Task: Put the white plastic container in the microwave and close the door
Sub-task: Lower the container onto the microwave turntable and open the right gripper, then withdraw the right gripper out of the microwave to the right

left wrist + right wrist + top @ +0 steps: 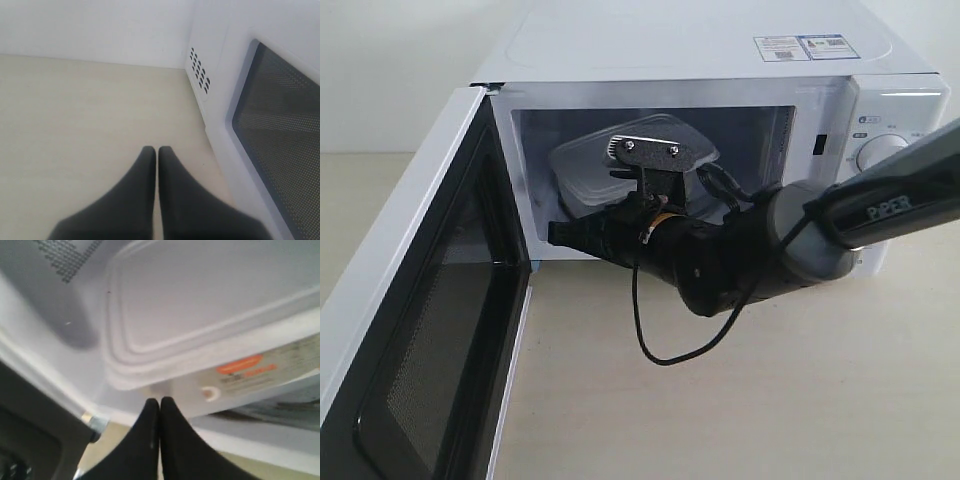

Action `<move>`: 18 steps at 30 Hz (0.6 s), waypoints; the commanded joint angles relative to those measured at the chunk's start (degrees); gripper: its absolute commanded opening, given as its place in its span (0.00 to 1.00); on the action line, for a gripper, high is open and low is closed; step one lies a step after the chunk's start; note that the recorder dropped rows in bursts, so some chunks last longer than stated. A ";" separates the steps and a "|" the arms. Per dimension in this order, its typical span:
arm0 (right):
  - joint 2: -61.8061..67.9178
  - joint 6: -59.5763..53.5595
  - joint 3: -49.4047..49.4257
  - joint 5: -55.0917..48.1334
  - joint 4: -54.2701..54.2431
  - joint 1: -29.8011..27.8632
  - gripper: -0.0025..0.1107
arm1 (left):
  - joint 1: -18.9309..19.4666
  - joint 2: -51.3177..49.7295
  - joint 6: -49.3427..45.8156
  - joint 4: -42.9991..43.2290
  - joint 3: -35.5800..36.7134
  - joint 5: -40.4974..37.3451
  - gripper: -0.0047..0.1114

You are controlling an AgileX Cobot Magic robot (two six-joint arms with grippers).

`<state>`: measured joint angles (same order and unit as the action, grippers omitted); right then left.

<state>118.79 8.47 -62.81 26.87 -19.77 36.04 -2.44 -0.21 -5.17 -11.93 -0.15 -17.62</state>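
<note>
Container: the white plastic container (582, 170) lies inside the microwave (720, 50) cavity with its lid on. Its label (247, 369) faces the opening, close to the front sill.
Right gripper: the right gripper (159, 402) is at the cavity mouth, fingertips pressed together on nothing. It sits just short of the box's near wall; contact cannot be told.
Left gripper: the left gripper (157, 150) is clenched and empty over the table (75, 110), beside the outer face of the door (280, 125).
Door: swung wide open to the left and near.
Step in hand: probably seating the box deeper before the arm backs out.
Doing it well: push low and centred on the near wall so the box slides straight rather than pivoting. Stop once it is clear of the sill.
Withdrawal: draw straight back toward the near side and keep the hanging cable (660, 350) out of the opening.
Risk: an off-centre push could skew the box against the left cavity wall.
</note>
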 commanded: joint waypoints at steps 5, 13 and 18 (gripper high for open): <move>1.64 -3.52 -1.88 0.92 -3.67 -0.12 0.02 | 0.18 0.21 0.50 -0.64 0.15 0.09 0.08; -2.49 -7.76 0.41 -6.98 -2.23 0.97 0.02 | 0.18 0.21 0.50 -0.64 0.15 0.09 0.08; -8.67 -8.85 11.27 3.93 -2.39 5.12 0.02 | 0.18 0.21 0.50 -0.64 0.15 0.09 0.08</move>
<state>113.73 0.48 -57.07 25.04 -22.67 39.09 -2.44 -0.21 -5.17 -11.93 -0.15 -17.62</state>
